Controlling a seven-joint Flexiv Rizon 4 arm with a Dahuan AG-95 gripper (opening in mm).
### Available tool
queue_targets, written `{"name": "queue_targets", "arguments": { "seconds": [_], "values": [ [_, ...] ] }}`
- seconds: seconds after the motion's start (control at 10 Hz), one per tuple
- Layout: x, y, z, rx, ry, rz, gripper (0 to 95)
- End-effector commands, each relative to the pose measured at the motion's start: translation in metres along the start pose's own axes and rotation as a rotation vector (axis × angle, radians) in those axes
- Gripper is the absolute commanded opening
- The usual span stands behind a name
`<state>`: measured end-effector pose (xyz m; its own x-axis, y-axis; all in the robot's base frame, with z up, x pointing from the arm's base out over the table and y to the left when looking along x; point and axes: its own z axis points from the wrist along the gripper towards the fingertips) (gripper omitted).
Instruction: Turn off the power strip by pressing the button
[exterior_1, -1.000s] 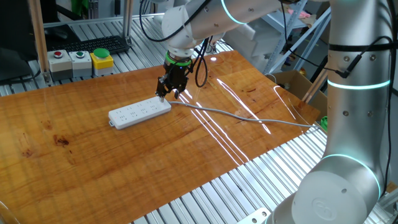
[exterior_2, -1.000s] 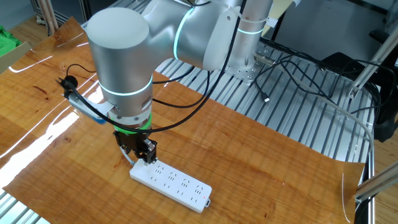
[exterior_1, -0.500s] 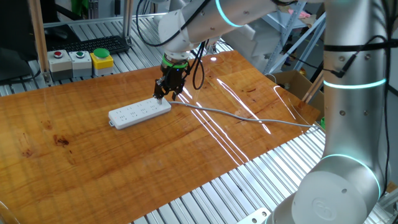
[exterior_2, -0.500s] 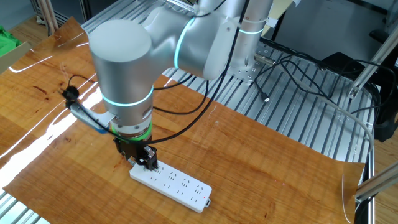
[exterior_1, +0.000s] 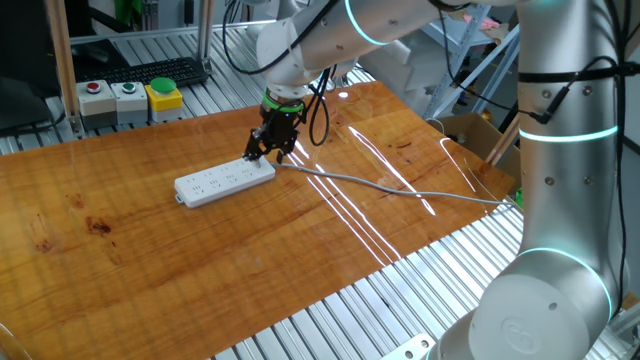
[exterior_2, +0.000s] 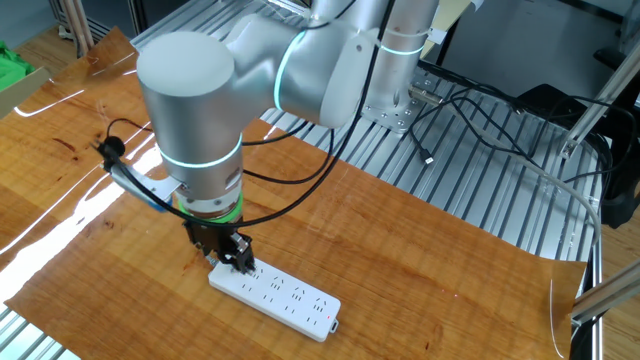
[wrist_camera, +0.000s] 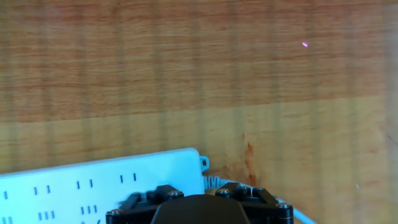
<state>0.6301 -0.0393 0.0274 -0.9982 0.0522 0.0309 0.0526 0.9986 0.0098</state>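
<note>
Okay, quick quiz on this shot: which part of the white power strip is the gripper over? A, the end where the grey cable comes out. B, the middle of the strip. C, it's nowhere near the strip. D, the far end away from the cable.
A: the gripper sits over the end of the power strip where the grey cable leaves it.
</note>
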Motion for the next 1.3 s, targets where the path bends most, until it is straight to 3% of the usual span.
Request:
{"name": "queue_targets", "arguments": {
  "seconds": [0.1, 0.4, 0.7, 0.8, 0.9, 1.1, 1.3],
  "values": [
    [-0.001, -0.003, -0.02, 0.004, 0.037, -0.004, 57.0],
    [-0.004, -0.009, -0.038, 0.016, 0.055, 0.016, 57.0],
    [-0.005, -0.016, -0.044, 0.033, 0.091, 0.035, 57.0],
    [-0.005, -0.016, -0.043, 0.033, 0.087, 0.037, 38.0],
    [-0.006, -0.016, -0.043, 0.033, 0.085, 0.034, 38.0],
    [-0.01, -0.014, -0.04, 0.027, 0.078, 0.01, 0.0],
    [-0.015, -0.01, -0.035, 0.027, 0.061, 0.007, 0.0]
  ]
}}
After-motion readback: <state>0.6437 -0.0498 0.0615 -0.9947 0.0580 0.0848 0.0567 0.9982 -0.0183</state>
